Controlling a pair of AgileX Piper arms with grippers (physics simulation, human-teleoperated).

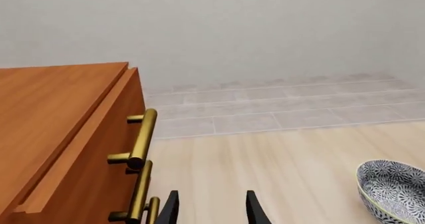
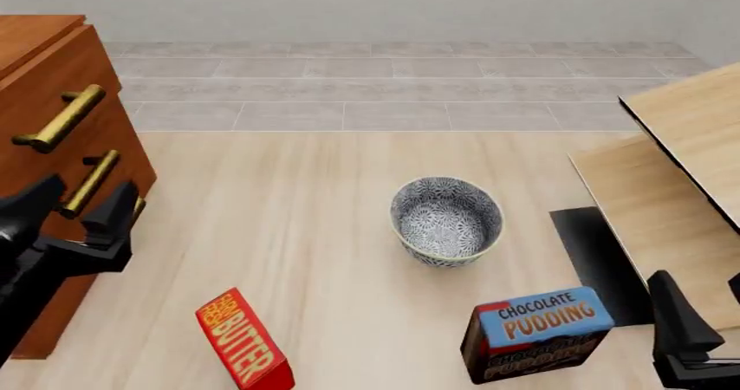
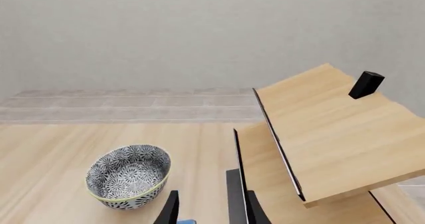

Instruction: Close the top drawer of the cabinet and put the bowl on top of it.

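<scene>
Left tool parked low beside the cabinet, fingers spread and holding nothing, close to the middle handle in the front view. Probably lined up there for a push on a drawer front rather than a grip on a bar. In the left wrist view, top drawer standing a little proud of the cabinet top, a stepped edge showing along it; likely not fully shut, though hard to be sure from this angle. Brass handle of that drawer untouched.

Right tool low at the near right edge, beside the pale shelf unit; two fingertips set apart in its wrist view, nothing between them. Seemingly waiting its turn.

Bowl upright on the worktop, mid-scene, well apart from the cabinet and from both tools, open side up. Easy to reach from the right; cabinet top still bare of it, so neither step finished.

Count: one cabinet, three brass handles, one bowl, one butter box, one pudding box, two tools.
</scene>
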